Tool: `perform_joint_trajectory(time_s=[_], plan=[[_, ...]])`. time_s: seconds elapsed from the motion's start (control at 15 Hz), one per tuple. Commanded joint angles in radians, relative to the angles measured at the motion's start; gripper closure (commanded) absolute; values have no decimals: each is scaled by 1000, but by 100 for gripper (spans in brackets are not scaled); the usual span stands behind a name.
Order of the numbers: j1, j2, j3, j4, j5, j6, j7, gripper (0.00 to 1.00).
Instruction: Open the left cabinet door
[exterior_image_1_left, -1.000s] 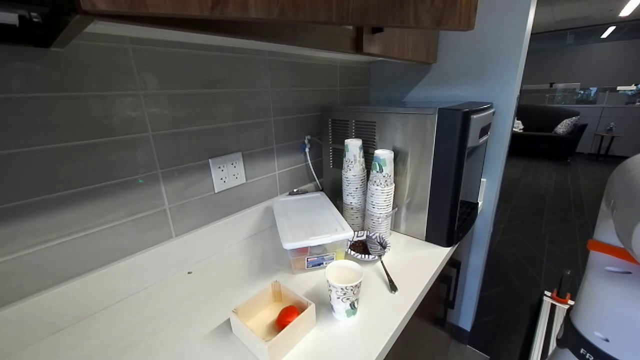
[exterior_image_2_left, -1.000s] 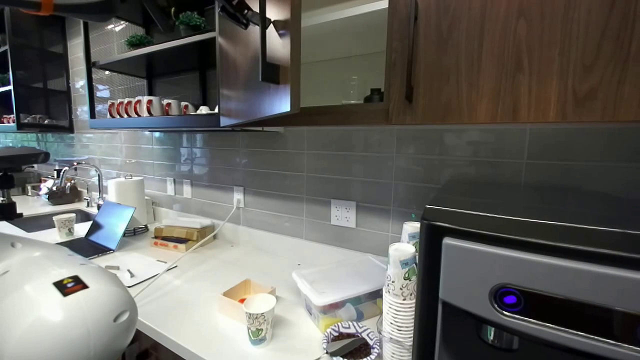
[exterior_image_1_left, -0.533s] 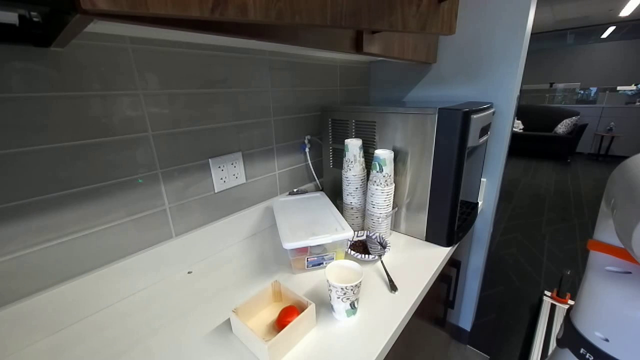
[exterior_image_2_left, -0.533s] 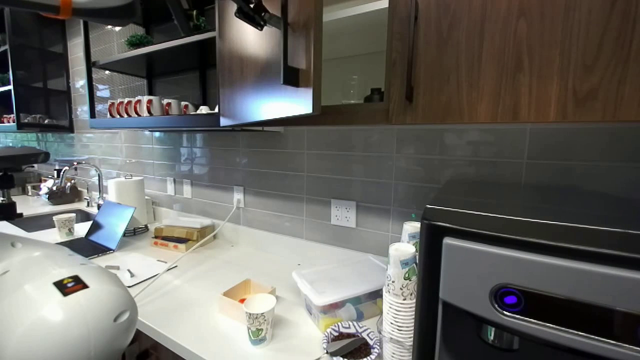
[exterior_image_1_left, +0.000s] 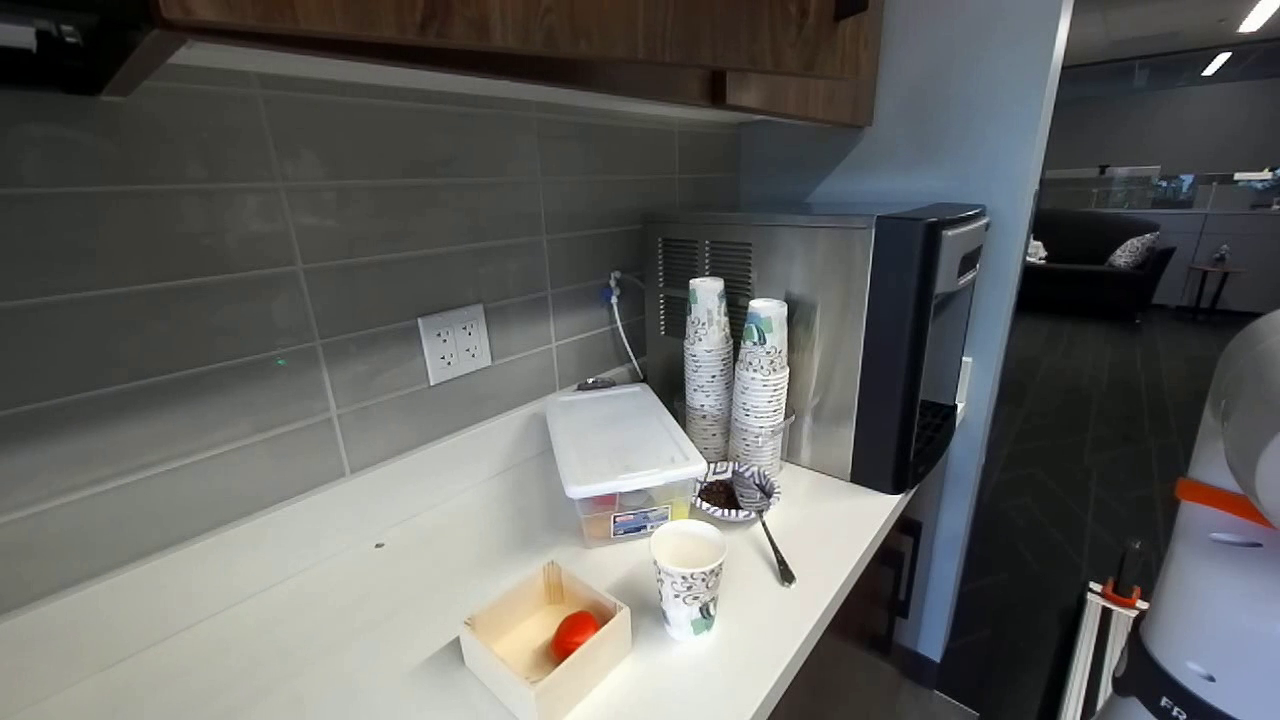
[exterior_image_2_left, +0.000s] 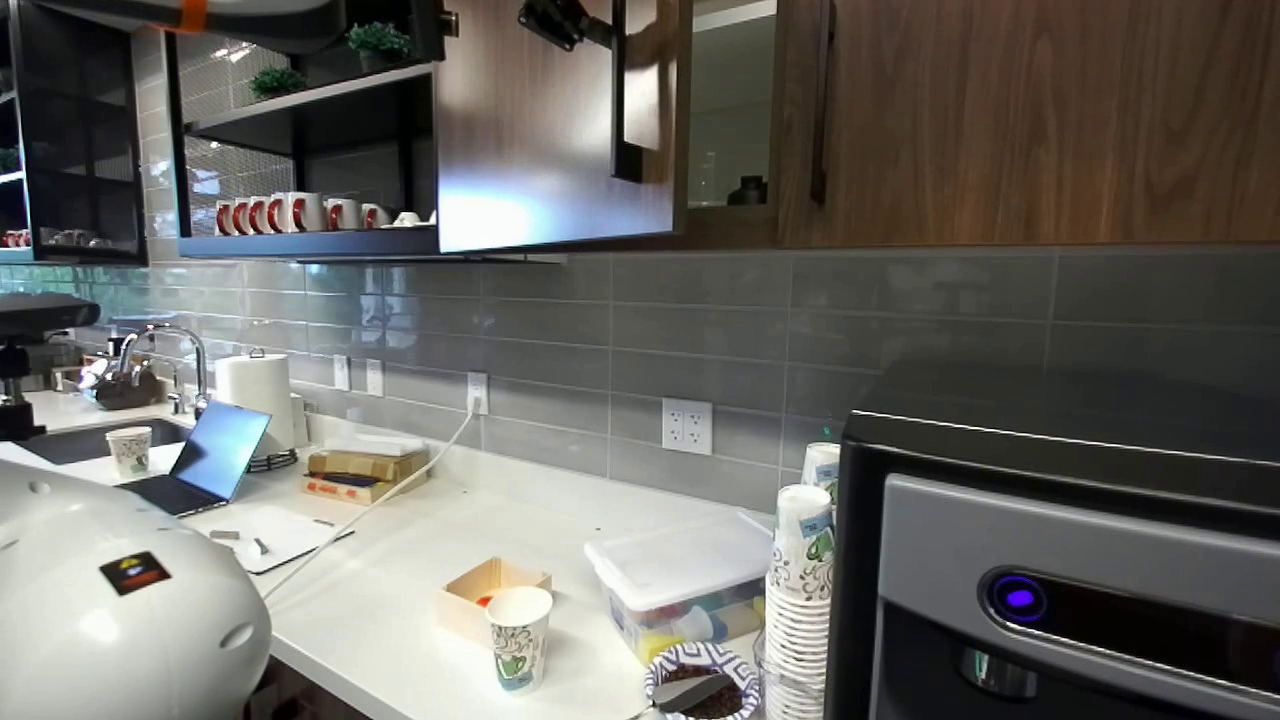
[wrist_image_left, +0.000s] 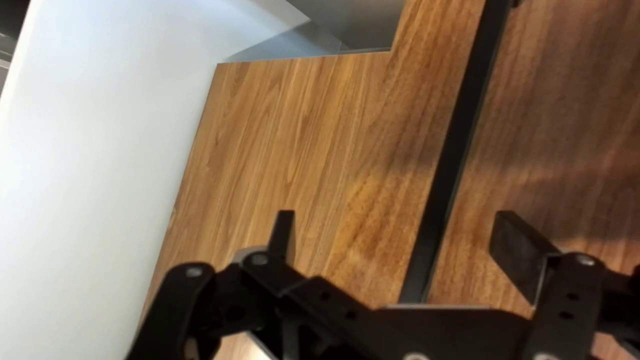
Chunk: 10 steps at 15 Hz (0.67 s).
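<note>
At the left of an exterior view, we see the grey, rounded robot arm link with the orange band (exterior_image_2_left: 250, 20), further right than a second ago. Next to it comes the left cabinet door, a dark brown, flat wood-grain panel (exterior_image_2_left: 530, 140); it stands ajar, and in both exterior views its free edge has swung in toward the cabinet. The black, blocky fingers (wrist_image_left: 517, 250) stand spread in the wrist view, the slim black bar handle (wrist_image_left: 460, 135) running across the space between them. They do not pinch it; whether one presses against it we cannot tell.

Right of the door, the pale cabinet interior (exterior_image_2_left: 730, 100) shows through a gap that has narrowed, a small dark jar-like object (exterior_image_2_left: 747, 190) low inside. Beyond that, the matching brown flat wood-grain door (exterior_image_2_left: 1040, 120) stays shut.

We judge that this change runs against the task: the door is heading shut rather than open. Before the gap goes, we would want the fingers to take the handle, or hook the free edge, and draw the door outward and left.
</note>
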Motion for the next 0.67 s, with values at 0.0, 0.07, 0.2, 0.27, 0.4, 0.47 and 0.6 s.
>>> perform_joint_trajectory(time_s=[0.0, 0.07, 0.2, 0.27, 0.4, 0.47, 0.6], plan=[[-22, 58, -18, 26, 18, 102, -49, 0], [-26, 76, -24, 26, 24, 132, -55, 0], [-30, 114, -33, 37, 39, 178, -80, 0], [-33, 136, -40, 44, 47, 201, -95, 0], [-45, 178, -48, 61, 57, 239, -116, 0], [-54, 200, -52, 72, 62, 257, -123, 0], [-74, 237, -53, 97, 77, 277, -139, 0]])
